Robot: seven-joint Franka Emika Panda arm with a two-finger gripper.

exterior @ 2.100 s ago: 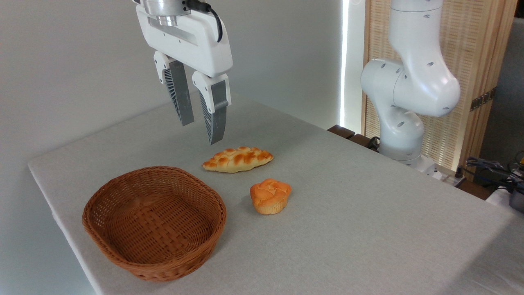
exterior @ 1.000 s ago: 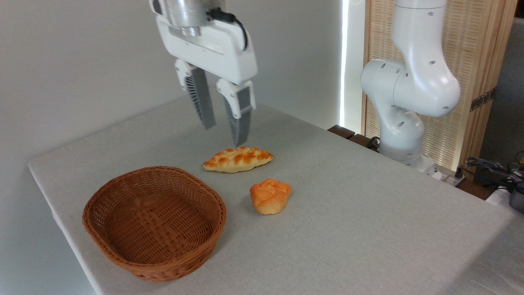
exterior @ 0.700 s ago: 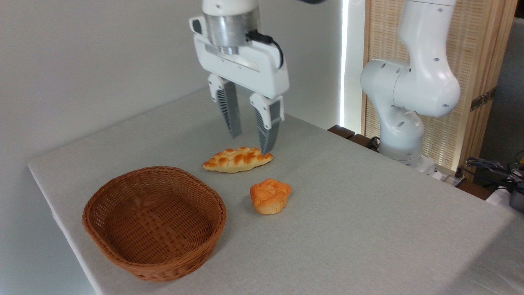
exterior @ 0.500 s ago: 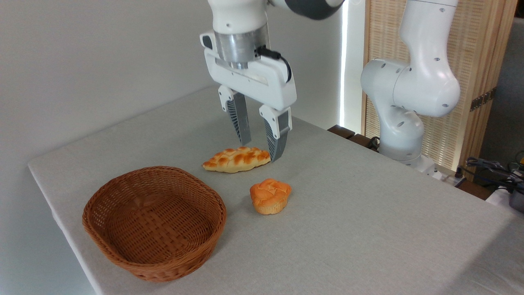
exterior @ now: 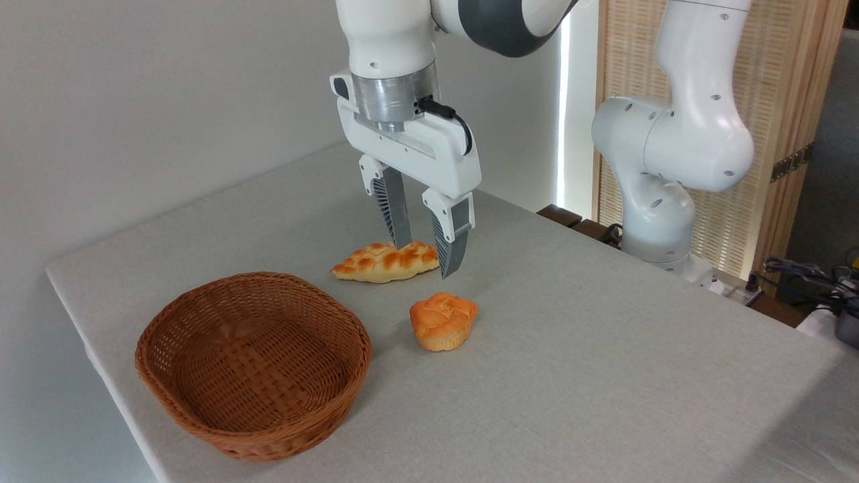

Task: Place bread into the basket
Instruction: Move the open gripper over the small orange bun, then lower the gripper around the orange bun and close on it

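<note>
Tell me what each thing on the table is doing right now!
gripper: open, holding nothing, hanging above the table in front of the braided loaf.
bun: sitting upright on the table, not touched.
braided loaf: lying flat on the table.
basket: right way up, nothing inside.

Arm bent over from right, hand (exterior: pixel 427 257) pointing down w/ fingers apart.

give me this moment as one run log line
gripper: open, empty, above table | bun: on table, untouched | braided loaf: behind bun | basket: empty | phase: approach
</note>
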